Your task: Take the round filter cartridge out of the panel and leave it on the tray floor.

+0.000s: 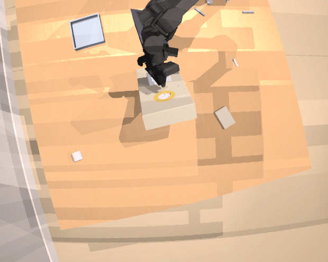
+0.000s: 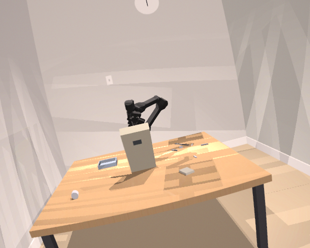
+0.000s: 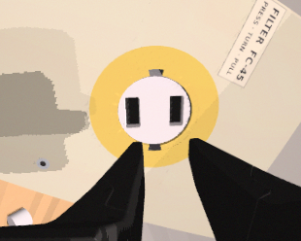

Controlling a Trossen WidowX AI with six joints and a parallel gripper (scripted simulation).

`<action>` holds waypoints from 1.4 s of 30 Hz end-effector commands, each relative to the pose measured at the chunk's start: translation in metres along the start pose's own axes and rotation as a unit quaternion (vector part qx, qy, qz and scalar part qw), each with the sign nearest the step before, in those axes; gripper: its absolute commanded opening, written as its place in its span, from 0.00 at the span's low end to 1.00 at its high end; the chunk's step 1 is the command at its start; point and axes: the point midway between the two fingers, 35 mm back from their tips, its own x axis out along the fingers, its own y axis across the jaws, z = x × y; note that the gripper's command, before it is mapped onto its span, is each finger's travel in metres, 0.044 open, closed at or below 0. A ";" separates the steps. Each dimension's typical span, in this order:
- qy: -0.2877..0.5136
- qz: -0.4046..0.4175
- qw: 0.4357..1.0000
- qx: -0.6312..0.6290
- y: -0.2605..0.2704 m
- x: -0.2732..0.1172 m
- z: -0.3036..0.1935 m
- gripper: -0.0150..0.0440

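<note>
The round white filter cartridge sits in the service panel, inside a yellow ring. Two dark upright slots show side by side on its face in the wrist view. Small notches show at its upper and lower edges. My gripper is partly open, with nothing between its fingers. In the wrist view its fingertips lie just below the cartridge and overlap the lower ring; I cannot tell their gap to the panel. The empty blue-grey tray stands left of the arm.
A white cylinder lies at the table's front left. A flat beige block lies right of the panel. Small grey rods and a pale stick lie farther back right.
</note>
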 end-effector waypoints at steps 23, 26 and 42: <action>0.001 -0.003 1.000 0.003 0.001 0.038 0.001 0.43; 0.001 -0.003 1.000 0.003 0.001 0.038 0.001 0.43; 0.001 -0.003 1.000 0.003 0.000 0.038 0.001 0.43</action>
